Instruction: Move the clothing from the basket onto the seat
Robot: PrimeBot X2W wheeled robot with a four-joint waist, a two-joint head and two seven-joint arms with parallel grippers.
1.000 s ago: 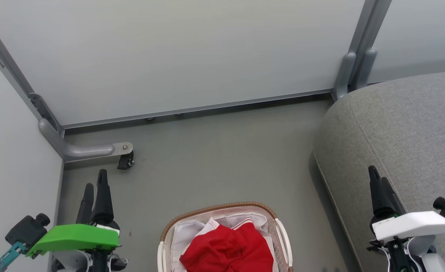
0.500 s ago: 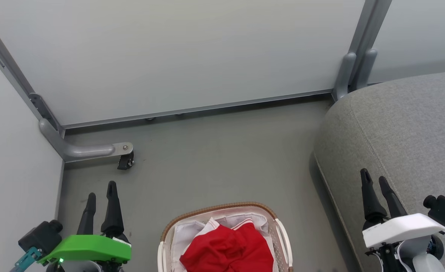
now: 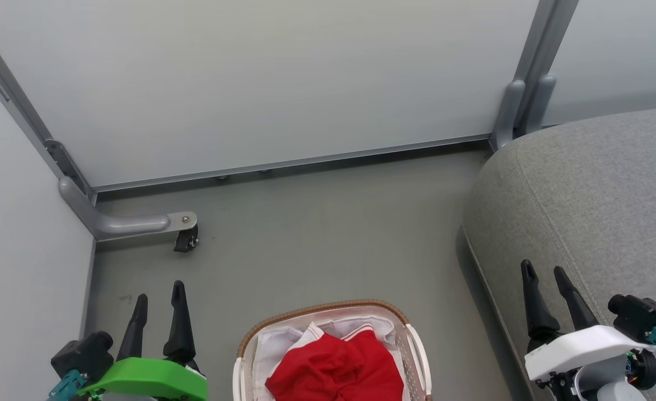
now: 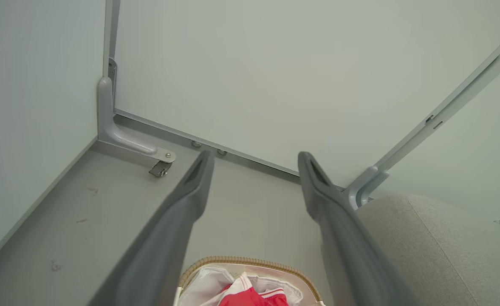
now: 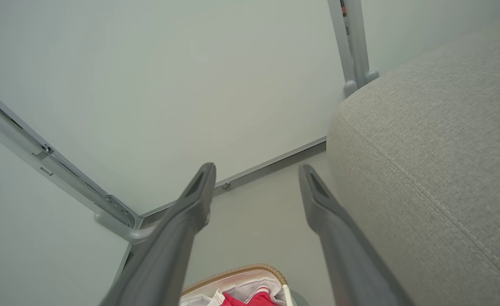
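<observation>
Red clothing (image 3: 336, 367) bunched in basket (image 3: 322, 307), on floor just beside seat (image 3: 595, 195). Left gripper (image 3: 159, 291) and right gripper (image 3: 543, 267) both spread wide, empty, flanking basket. Step: pre-grasp, nothing lifted yet. Next probably needs one gripper lowered into basket onto the fabric.

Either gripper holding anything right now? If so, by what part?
Nothing held. Left gripper and right gripper are both open and empty; the red clothing lies in the basket.

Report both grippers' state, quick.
Left gripper: open, empty.
Right gripper: open, empty.
</observation>
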